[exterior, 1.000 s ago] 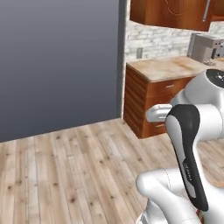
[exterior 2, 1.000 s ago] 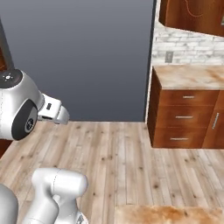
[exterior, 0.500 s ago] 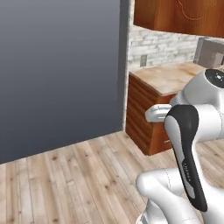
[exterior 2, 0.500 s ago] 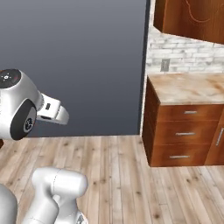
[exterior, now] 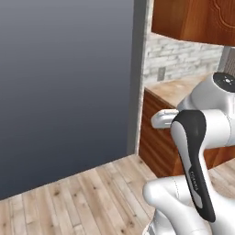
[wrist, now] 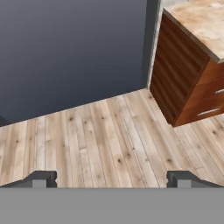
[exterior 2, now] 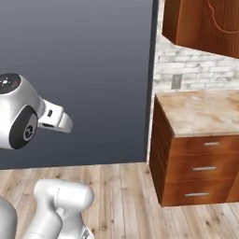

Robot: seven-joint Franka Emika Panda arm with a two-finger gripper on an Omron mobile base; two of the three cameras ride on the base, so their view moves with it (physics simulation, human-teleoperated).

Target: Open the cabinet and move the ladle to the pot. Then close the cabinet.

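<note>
2 dark fingertips (wrist: 40,178) of the claw (wrist: 109,179) stand spread wide with nothing between them, aimed down at the plank wood floor (wrist: 96,144). The cabinet (exterior 2: 205,25) hangs open on the brick wall above the marble-topped counter (exterior 2: 205,109), whose 3 drawers (exterior 2: 205,168) carry short horizontal handles. A wall outlet (exterior 2: 176,81) sits beneath the cabinet. A tall grey panel (exterior: 64,82) stands to the left.
</note>
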